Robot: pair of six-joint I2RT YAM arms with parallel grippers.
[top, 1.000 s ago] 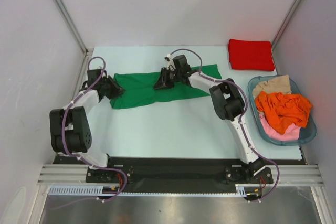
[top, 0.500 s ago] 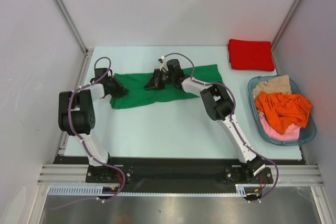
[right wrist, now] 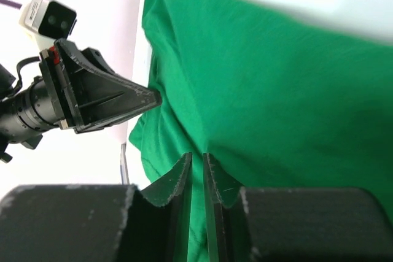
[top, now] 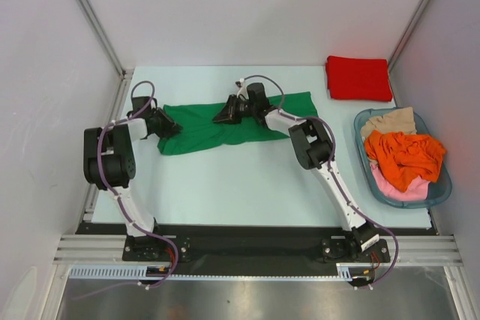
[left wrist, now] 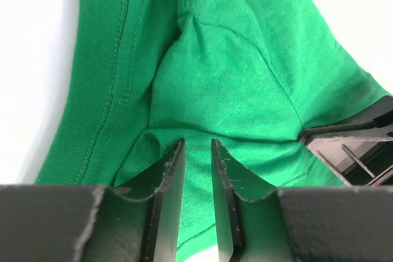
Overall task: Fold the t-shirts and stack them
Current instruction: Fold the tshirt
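**STATUS: BOTH SETS OF FINGERS ON THE GREEN T-SHIRT**

**Top external view.** The surface [top: 247, 185] is a pale mint sheet. Plain white wall panels [top: 247, 13] enclose it on the left, far and right sides, and aluminium posts [top: 90, 16] slant up from its far corners. A black strip [top: 247, 234] and an aluminium rail [top: 255, 249] run along the near edge, where my two arm bases are bolted.

The green t-shirt [top: 199, 134] lies as a long band across the far half of the surface. My left fingers [top: 166, 127] are at its left end. My right fingers [top: 223, 116] are on the cloth, in from its far edge, left of the middle. The red t-shirt [top: 358, 78] lies folded at the far right corner, well apart from the green one.

A blue-grey basket [top: 444, 185] at the right edge holds three items:
- the orange garment [top: 405, 157], on top
- the pink garment [top: 405, 191], beneath it
- the beige garment [top: 390, 121], at the far side

**Left wrist view.** My left fingers [left wrist: 178, 151] are slightly apart over the green t-shirt [left wrist: 233, 78], with no fold pinched between them. A stitched hem [left wrist: 101, 90] runs down the left side of the cloth.

**Right wrist view.** My right fingers [right wrist: 184, 162] are pressed nearly together, with the green t-shirt [right wrist: 276, 90] filling the narrow gap: a pinch. My left fingers [right wrist: 144, 97] meet the cloth's opposite edge, with their wrist camera [right wrist: 49, 16] above and behind them.
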